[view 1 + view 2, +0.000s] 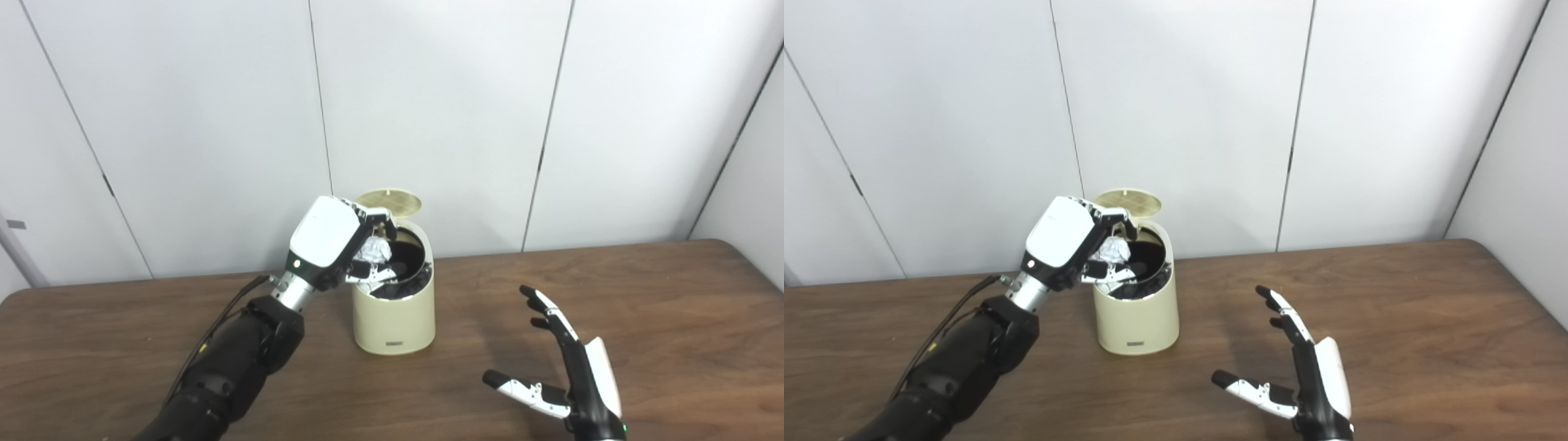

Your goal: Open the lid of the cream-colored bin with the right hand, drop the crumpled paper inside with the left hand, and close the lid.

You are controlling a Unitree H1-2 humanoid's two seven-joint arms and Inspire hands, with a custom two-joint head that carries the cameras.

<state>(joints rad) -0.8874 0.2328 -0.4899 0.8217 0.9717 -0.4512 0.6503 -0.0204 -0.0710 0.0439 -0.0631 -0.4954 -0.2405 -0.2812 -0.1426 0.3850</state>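
1. The left hand (334, 242) reaches in from the left and is tipped over the mouth of the bin, its fingers curled around the crumpled paper (375, 250). The paper sits right above the dark opening, so I judge that when the fingers part it should fall inside and not onto the desk.

2. The cream-colored bin (395, 318) stands upright on the desk (674, 294), near the middle and towards the wall. Its lid (389, 201) is swung up and back on the far side of the rim. That leaves the opening clear for the left hand; nothing is touching the lid, so it seems to stay up by itself.

3. The right hand (569, 367) hovers over the desk to the right of the bin and well apart from it. Its fingers are spread and it holds nothing, with the palm turned towards the bin. Waiting there keeps it out of the drop, yet near enough, I judge, to reach across and push the lid down.

4. As I read it, the lid is already open, the drop is the step in hand, and closing is not yet done.
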